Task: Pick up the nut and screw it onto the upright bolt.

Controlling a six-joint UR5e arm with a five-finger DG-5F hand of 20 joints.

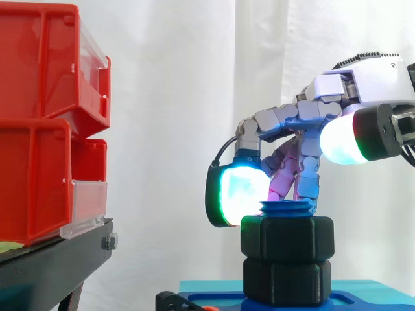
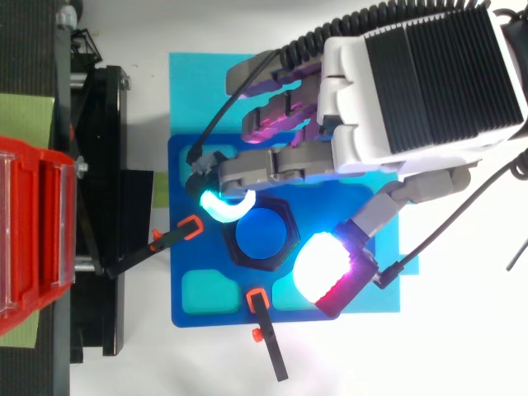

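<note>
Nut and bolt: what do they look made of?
Nut: likely plastic, possibly printed. It is matte black and dull, with no metallic glint and rounded hex corners. Bolt: likely plastic too, a uniform saturated blue with a smooth top and soft-edged thread ridges in the side view. Looks alone cannot confirm either.

Checking in from the remote station. On my side feed the hand [image 1: 324, 107] comes in from the right edge and arches down over the middle of the frame. Under it, lower centre, the black nut [image 1: 287, 238] sits on top of a second black hex piece [image 1: 287, 280], and the blue bolt [image 1: 285, 208] tip just pokes out above the nut. The stack stands on a blue base [image 1: 376, 302] along the bottom edge. Red bins [image 1: 39, 116] are stacked upper left on a black stand [image 1: 52, 265], white curtain [image 1: 181, 97] behind.
</note>
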